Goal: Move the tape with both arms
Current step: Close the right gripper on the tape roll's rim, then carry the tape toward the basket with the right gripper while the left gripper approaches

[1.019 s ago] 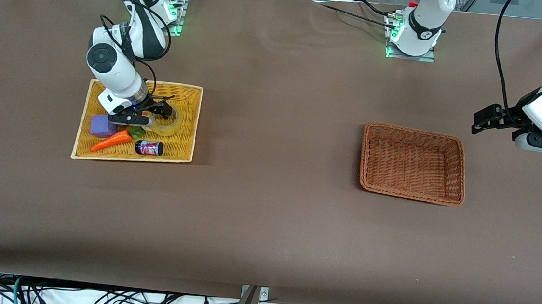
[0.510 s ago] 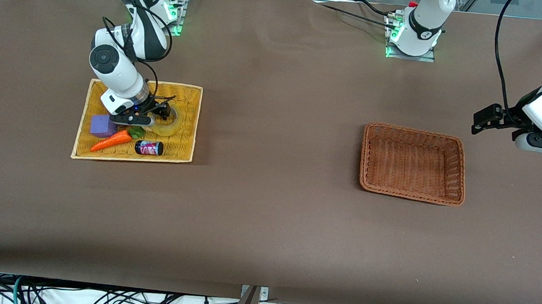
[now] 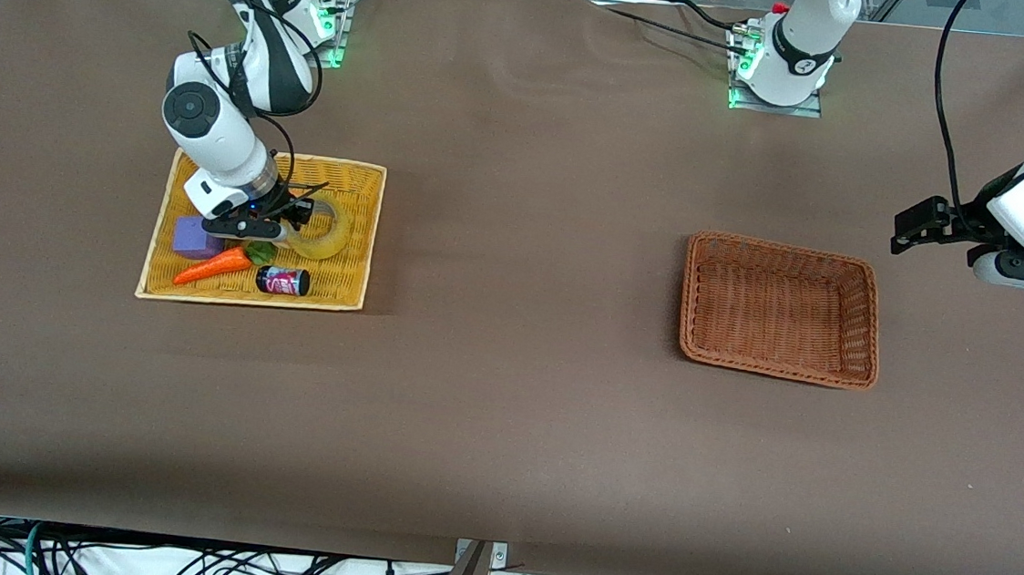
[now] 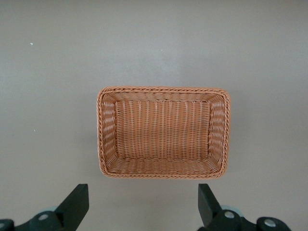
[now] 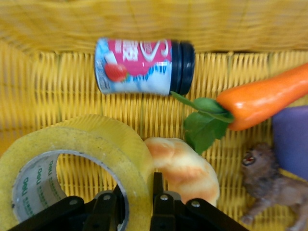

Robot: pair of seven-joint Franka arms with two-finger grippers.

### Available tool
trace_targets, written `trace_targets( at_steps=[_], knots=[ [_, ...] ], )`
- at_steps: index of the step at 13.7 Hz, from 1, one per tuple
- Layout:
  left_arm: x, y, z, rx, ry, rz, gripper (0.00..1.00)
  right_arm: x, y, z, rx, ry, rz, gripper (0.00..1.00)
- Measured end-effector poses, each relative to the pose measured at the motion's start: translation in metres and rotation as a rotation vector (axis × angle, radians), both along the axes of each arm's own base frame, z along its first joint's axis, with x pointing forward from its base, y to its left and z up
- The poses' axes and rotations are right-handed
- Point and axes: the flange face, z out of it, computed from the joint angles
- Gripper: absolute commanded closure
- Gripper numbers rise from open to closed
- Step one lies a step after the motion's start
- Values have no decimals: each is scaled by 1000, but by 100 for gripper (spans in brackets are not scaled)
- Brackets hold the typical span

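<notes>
Tape (image 5: 72,163) is sitting tilted in the yellow tray (image 3: 343,288), its wall pinched between the right gripper (image 5: 139,202) fingers, one inside the hollow core, one outside. It is looking light and stiff, though the glossy film may be slippery, so the wall is the sensible hold. A croissant (image 5: 185,168) is lying just beside it, half hidden. The left gripper (image 4: 142,204) is waiting, fingers spread, over the table beside the brown basket (image 4: 163,91).

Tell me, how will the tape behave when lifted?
The tape looks stiff, so its wall should hold shape between the right gripper fingers. Gripped on one side only, it may swing. Its smooth surface could slip.
</notes>
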Motion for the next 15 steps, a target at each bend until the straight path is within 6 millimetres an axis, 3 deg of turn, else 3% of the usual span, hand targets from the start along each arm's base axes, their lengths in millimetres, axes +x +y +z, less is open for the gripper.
trace_targets(
  at_steps=[3, 5, 7, 9, 11, 13, 15],
  knots=[
    [0, 0, 0, 0, 0, 0, 0, 29, 28, 67, -20, 12, 8, 100],
    [0, 0, 0, 0, 0, 0, 0, 42, 77, 113, -13, -2, -45, 100],
    [0, 0, 0, 0, 0, 0, 0, 44, 146, 141, 10, -12, -106, 100],
    [0, 1, 0, 0, 1, 1, 0, 40, 220, 141, 46, -7, -159, 100],
    [0, 1, 0, 0, 1, -4, 0, 35, 289, 123, 71, 6, -220, 100],
    [0, 1, 0, 0, 2, -5, 0, 32, 340, 98, 81, 21, -276, 100],
    [0, 2, -1, 0, 3, -5, 0, 29, 376, 68, 86, 48, -313, 100]
  ],
)
